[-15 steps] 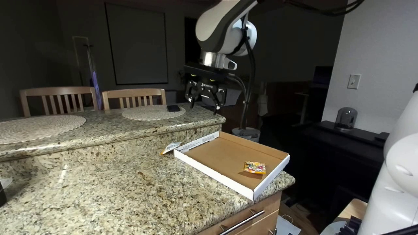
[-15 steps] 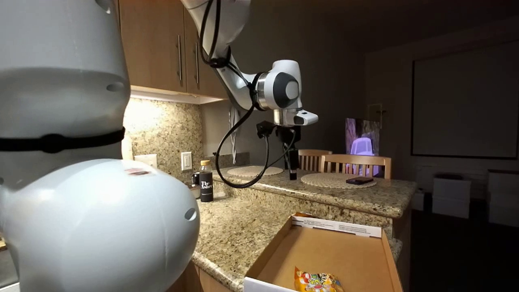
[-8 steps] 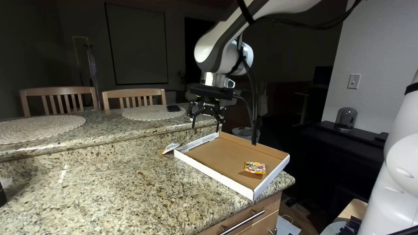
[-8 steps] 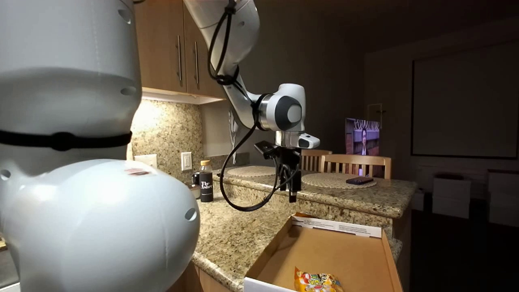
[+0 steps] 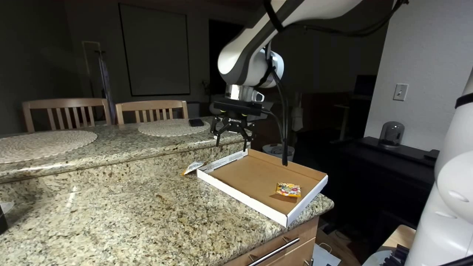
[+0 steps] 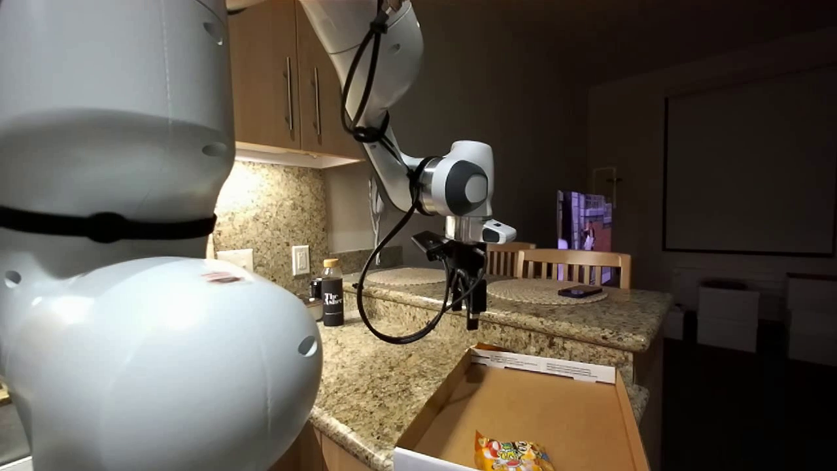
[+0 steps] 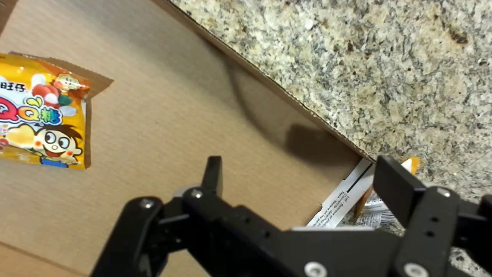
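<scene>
In an exterior view, a round woven placemat (image 5: 44,145) lies on the raised granite ledge (image 5: 118,146), well to the left of my gripper (image 5: 231,146). A second woven placemat (image 5: 166,128) is positioned on the same ledge, left of and behind my gripper; it carries a black smartphone (image 5: 196,122). A silver-and-orange packet (image 5: 193,167) rests on the lower granite countertop (image 5: 147,214), below and left of my gripper, just beside the printed end wall (image 5: 225,161) of a shallow cardboard tray (image 5: 251,171). I cannot tell whether packet and end wall touch.

My gripper is suspended above the tray at its printed end, pointing down. Its jaws are set wide apart. In the wrist view, one finger (image 7: 212,175) appears over the inside of the tray; the opposite finger (image 7: 396,188) appears in line with the end wall and the silver-and-orange packet.

The tray extends below and to the right of my gripper. An orange QQ candy packet (image 5: 289,190) lies inside it, printed face up, well apart from my gripper. Farther right, a transparent dome (image 5: 391,133) stands on a black surface (image 5: 369,143), and a light switch (image 5: 400,92) is mounted on the room wall (image 5: 436,55) above it.
</scene>
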Robot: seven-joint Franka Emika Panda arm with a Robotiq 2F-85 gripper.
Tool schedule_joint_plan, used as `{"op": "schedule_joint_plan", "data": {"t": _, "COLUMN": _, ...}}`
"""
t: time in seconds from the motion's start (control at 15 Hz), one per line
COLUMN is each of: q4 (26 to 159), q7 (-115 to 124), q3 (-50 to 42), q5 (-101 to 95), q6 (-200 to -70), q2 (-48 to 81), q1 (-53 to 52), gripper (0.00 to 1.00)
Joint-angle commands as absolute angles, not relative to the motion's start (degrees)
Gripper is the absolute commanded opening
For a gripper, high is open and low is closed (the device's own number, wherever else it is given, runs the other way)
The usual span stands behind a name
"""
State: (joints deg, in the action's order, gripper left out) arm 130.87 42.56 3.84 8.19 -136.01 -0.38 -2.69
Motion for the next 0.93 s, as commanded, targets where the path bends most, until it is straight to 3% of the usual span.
{"op": "schedule_joint_plan", "data": {"t": 0.0, "q4": 127.17, "q7": 42.23, "q3": 3.89, "q5": 10.53, "q6": -137.41, "q2": 4.51, "q1": -3.21, "gripper": 1.00}}
{"op": "schedule_joint_plan", "data": {"t": 0.87, "q4": 112.27, "q7": 46.76, "q3": 1.46, "q5": 8.90, "q6": -144.09, "q2": 24.27, "q1": -8.02, "gripper": 1.00}}
